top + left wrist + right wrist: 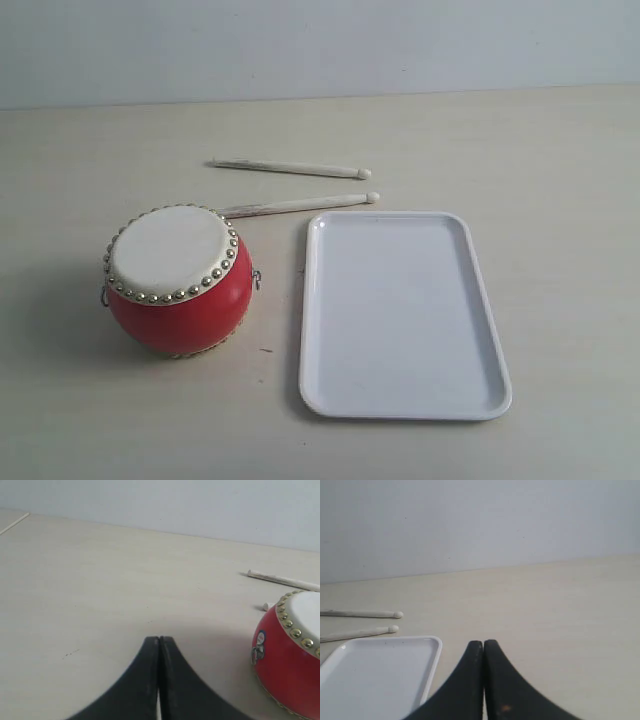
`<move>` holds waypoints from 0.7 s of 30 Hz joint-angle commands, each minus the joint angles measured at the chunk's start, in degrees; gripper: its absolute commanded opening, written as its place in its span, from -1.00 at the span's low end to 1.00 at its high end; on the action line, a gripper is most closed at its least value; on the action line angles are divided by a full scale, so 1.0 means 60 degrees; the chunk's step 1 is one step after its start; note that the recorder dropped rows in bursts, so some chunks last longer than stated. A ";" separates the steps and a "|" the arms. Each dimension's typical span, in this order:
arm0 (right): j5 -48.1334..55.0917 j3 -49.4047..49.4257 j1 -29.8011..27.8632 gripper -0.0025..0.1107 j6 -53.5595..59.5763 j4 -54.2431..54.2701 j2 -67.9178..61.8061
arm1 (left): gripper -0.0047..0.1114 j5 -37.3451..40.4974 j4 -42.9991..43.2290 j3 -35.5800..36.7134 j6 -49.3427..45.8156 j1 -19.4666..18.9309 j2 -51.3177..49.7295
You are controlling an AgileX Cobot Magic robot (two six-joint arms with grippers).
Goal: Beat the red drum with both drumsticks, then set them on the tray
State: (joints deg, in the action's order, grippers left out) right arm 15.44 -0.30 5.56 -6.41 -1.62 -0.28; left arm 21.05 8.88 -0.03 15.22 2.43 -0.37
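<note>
Over the left part of the worktop (500, 120), the left end effector (159, 639) hovers with its two black fingers pressed flat together, pinching nothing. Ahead of it and off to one side, near the fingertips but apart from them, stands the red drum (290, 665), upright, with its cream skin facing up inside a ring of brass studs. Beyond the drum from this end effector lie the two sticks. The near drumstick (300, 205) has its butt end just behind the drum's rim; whether they touch I cannot tell. The far drumstick (290, 168) lies a little past it, roughly parallel and apart from it. Both bead tips point toward the right arm's side. The tray (400, 320) lies flat, one corner just beside the near drumstick's tip, apart from the drum, with both sticks outside it. Over the right part, the right end effector (483, 642) likewise has its fingers closed against each other around nothing. The tray's corner lies close beside and ahead of it, and both bead tips lie farther ahead, past the tray.
</note>
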 commanded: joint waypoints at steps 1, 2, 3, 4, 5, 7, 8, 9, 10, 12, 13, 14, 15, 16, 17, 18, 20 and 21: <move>-0.0045 0.0051 -0.0052 -0.96 0.0015 0.0001 0.0047 | -0.92 -0.0076 -0.0008 0.0005 -0.0011 -0.0029 0.0062; -0.0045 0.0051 -0.0052 -0.96 0.0015 0.0001 0.0047 | -0.92 -0.0076 -0.0008 0.0005 -0.0011 -0.0029 0.0062; -0.0045 0.0051 -0.0052 -0.96 0.0015 0.0001 0.0047 | -0.92 -0.0076 -0.0008 0.0005 -0.0011 -0.0029 0.0062; -0.0045 0.0051 -0.0052 -0.96 0.0015 0.0001 0.0047 | -0.92 -0.0076 -0.0008 0.0005 -0.0011 -0.0029 0.0062; -0.0045 0.0051 -0.0052 -0.96 0.0015 0.0001 0.0047 | -0.92 -0.0076 -0.0008 0.0005 -0.0011 -0.0029 0.0062; -0.0045 0.0051 -0.0052 -0.96 0.0015 0.0001 0.0047 | -0.92 -0.0076 -0.0008 0.0005 -0.0011 -0.0029 0.0062; -0.0045 0.0051 -0.0052 -0.96 0.0015 0.0001 0.0047 | -0.92 -0.0076 -0.0008 0.0005 -0.0011 -0.0029 0.0062; -0.0045 0.0051 -0.0052 -0.96 0.0015 0.0001 0.0047 | -0.92 -0.0076 -0.0008 0.0005 -0.0011 -0.0029 0.0062; -0.0045 0.0051 -0.0052 -0.96 0.0015 0.0001 0.0047 | -0.92 -0.0076 -0.0008 0.0005 -0.0011 -0.0029 0.0062; -0.0045 0.0051 -0.0052 -0.96 0.0015 0.0001 0.0047 | -0.92 -0.0076 -0.0008 0.0005 -0.0011 -0.0029 0.0062; -0.0045 0.0051 -0.0052 -0.96 0.0015 0.0001 0.0047 | -0.92 -0.0076 -0.0008 0.0005 -0.0011 -0.0029 0.0062; -0.0045 0.0051 -0.0052 -0.96 0.0015 0.0001 0.0047 | -0.92 -0.0076 -0.0008 0.0005 -0.0011 -0.0029 0.0062; -0.0045 0.0051 -0.0052 -0.96 0.0015 0.0001 0.0047 | -0.92 -0.0076 -0.0008 0.0005 -0.0011 -0.0029 0.0062; -0.0045 0.0051 -0.0052 -0.96 0.0015 0.0001 0.0047 | -0.92 -0.0076 -0.0008 0.0005 -0.0011 -0.0029 0.0062; -0.0045 0.0051 -0.0052 -0.96 0.0015 0.0001 0.0047 | -0.92 -0.0076 -0.0008 0.0005 -0.0011 -0.0029 0.0062; -0.0045 0.0051 -0.0052 -0.96 0.0015 0.0001 0.0047 | -0.92 -0.0077 0.0087 0.0005 -0.0090 -0.0029 0.0062; -0.0045 0.0051 -0.0052 -0.96 0.0015 0.0001 0.0047 | -0.92 -0.0147 0.0496 0.0005 -0.0387 -0.0029 0.0062; -0.0045 0.0051 -0.0052 -0.96 0.0015 0.0001 0.0047 | -0.92 -0.0403 0.0833 0.0005 -0.0581 -0.0029 0.0062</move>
State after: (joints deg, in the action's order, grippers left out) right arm 15.44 -0.30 5.56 -6.41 -1.62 -0.28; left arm 21.05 10.54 -0.03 13.90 2.43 -0.37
